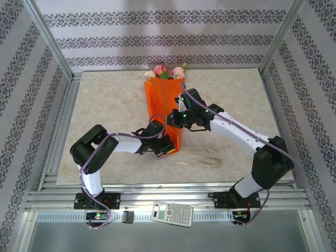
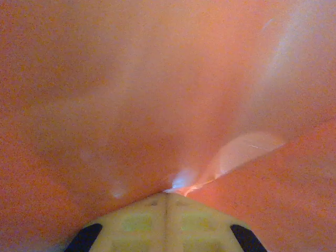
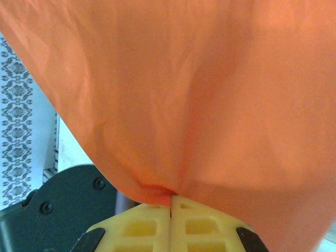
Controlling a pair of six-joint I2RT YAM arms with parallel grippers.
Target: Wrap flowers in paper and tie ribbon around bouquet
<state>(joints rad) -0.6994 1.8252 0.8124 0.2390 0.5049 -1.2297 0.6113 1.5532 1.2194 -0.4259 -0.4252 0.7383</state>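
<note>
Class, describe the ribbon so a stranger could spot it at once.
Start at the beige marbled table, then find the bright orange paper cone at its middle. Right of the cone's near end lies the thin pale raffia ribbon, loosely looped; unlike its neighbours, it nearly matches the tabletop.

**Orange on beige**

The paper [image 1: 163, 102] is bright orange, and the flowers [image 1: 167, 72] are pink and cream. The table [image 1: 105, 115] is mottled beige. The walls [image 1: 157, 39] carry grey floral stripes on white. The left hand [image 2: 167, 198] and right hand [image 3: 171, 199] are pale yellow.
</note>
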